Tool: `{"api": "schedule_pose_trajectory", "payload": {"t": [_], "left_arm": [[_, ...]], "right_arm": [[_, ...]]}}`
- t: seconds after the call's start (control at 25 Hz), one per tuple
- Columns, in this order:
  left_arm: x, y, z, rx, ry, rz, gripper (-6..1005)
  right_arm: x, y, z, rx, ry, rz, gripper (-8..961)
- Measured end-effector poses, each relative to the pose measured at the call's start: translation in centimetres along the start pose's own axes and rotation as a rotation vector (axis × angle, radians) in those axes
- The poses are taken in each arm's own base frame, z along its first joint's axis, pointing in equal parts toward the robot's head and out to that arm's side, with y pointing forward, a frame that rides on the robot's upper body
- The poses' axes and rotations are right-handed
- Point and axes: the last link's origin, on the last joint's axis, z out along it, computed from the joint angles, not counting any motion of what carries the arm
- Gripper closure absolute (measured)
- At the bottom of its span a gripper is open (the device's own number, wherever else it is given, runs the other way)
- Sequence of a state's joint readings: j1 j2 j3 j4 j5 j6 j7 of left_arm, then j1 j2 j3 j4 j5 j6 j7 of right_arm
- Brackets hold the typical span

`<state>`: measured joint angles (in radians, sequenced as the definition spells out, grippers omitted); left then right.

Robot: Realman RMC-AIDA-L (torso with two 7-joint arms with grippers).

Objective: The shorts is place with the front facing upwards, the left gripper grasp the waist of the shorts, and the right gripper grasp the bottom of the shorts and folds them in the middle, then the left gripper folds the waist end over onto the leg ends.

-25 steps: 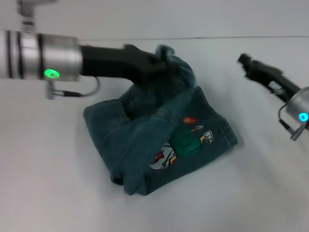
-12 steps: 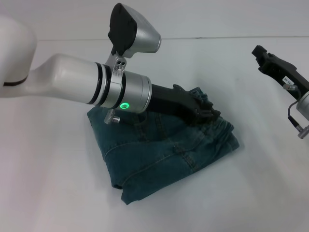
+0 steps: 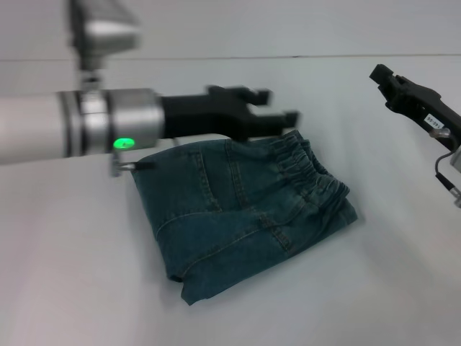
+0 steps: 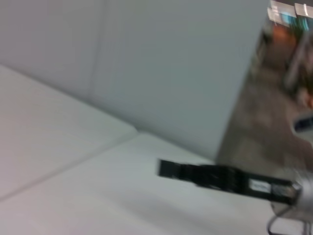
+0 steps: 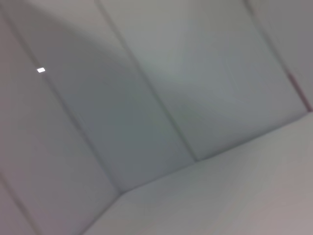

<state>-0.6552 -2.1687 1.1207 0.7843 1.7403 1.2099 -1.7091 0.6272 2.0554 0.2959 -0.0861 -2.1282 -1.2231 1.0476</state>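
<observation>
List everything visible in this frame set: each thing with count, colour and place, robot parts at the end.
shorts: one pair, blue-green denim, folded into a compact stack in the middle of the table, gathered elastic waistband lying on top toward the robot's right; the embroidered picture does not show.
table: one, white, under the shorts and both arms.
wall: pale grey, behind the table's far edge.
left gripper: one, black, fingers apart, over the far edge of the shorts and holding nothing; silver wrist with a green light behind it.
right gripper: one, black, raised at the robot's right, apart from the shorts; also seen in the left wrist view.
</observation>
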Motion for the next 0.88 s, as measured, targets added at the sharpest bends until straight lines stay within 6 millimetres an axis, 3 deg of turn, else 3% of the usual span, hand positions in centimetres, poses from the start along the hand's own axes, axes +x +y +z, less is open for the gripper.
{"api": "schedule_pose_trajectory", "payload": {"t": [0.24, 0.4, 0.64, 0.88], "left_arm": [[-2.4, -1.3, -7.0, 0.044, 0.298, -0.141, 235], [-4.8, -1.3, -11.1, 0.09, 0.377, -0.181, 89], [-8.1, -0.6, -15.6, 0.124, 0.311, -0.198, 45], [-10.3, 0.3, -16.9, 0.073, 0.118, -0.216, 48]], "right_arm": [[-2.5, 0.9, -1.4, -0.197, 0.033, -0.018, 913], [-4.0, 2.2, -2.9, -0.37, 0.083, -0.088, 909], [-5.7, 3.2, -6.1, -0.587, 0.304, -0.164, 679], [-5.1, 2.3, -8.7, -0.632, 0.608, -0.139, 430]]}}
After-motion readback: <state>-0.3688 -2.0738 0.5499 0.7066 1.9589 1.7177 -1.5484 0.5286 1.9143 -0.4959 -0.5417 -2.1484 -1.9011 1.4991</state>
